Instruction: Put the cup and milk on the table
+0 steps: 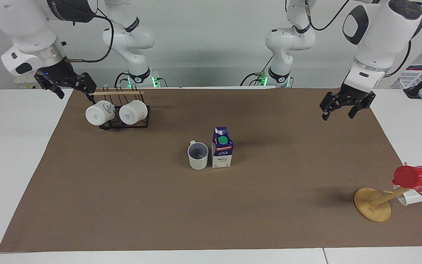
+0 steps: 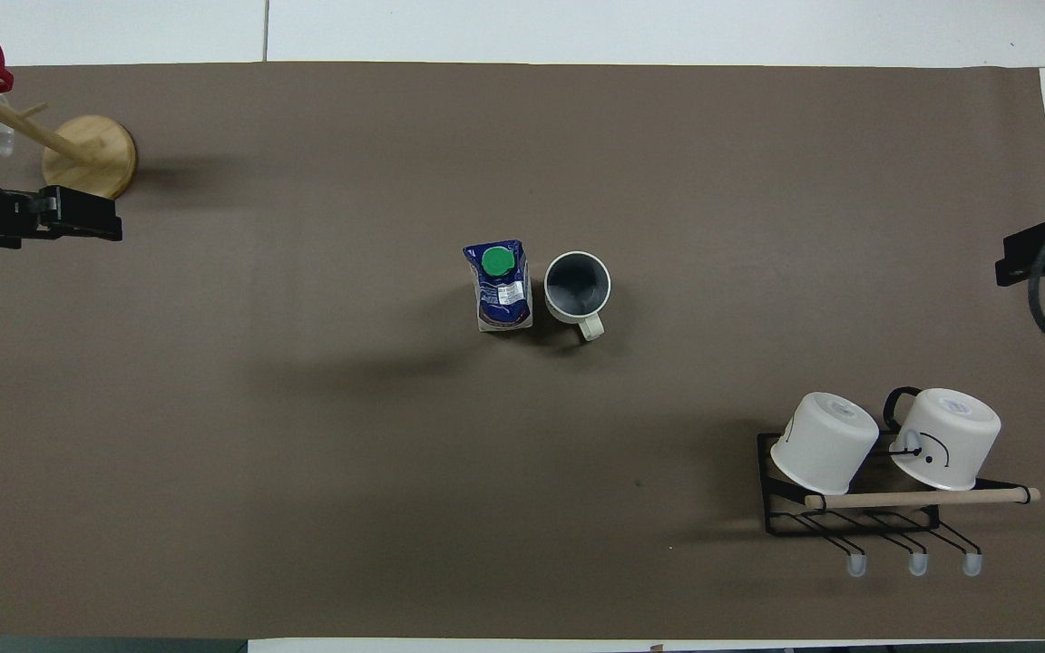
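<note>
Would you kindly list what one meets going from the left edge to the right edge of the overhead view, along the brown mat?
Round wooden stand base → blue-topped milk carton with green cap → off-white cylindrical mug with grey-blue inside → black wire rack holding two upturned white mugs.

Both robot arms are big, round and white, with dark grey caps and bands at the joints. Black cables loop along them. The left arm [image 1: 377,40] has a black claw hand, the left gripper [image 1: 346,106], with two fingers. The right arm [image 1: 31,36] has the same black hand, the right gripper [image 1: 66,83], with a tiny blue light. Green lights glow at the arm bases.
</note>
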Controlling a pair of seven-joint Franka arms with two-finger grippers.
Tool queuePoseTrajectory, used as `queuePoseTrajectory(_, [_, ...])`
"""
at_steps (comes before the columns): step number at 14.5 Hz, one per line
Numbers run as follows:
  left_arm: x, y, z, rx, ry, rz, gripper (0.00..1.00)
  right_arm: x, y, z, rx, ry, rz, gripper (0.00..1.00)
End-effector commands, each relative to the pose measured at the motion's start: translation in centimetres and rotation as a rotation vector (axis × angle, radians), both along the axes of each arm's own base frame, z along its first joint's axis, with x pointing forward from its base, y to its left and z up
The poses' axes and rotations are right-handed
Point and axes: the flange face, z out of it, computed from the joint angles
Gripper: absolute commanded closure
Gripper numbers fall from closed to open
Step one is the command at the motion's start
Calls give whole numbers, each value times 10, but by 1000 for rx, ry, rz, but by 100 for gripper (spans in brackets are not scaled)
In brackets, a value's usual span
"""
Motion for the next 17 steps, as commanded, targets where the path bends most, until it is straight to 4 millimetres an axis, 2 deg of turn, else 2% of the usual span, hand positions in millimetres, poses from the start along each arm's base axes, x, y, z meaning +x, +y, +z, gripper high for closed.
queuePoseTrajectory(1, [-5, 17, 21, -26, 18, -37, 0, -2, -4, -1, 23, 3, 13, 0])
queuePoseTrajectory(3, [-4, 19, 31, -29, 20, -46, 0, -2, -4, -1, 23, 3, 13, 0])
queuePoseTrajectory(5, [-3, 20, 27, -57, 69, -42, 0, -2, -4, -2, 23, 5, 13, 0])
queuePoseTrajectory(7, [-5, 25, 36, -47, 72, -40, 0, -2, -4, -1, 23, 5, 13, 0])
queuePoseTrajectory(17, [-11, 34, 27, -8, 97, -71, 0, -2, -4, -1, 23, 5, 13, 0])
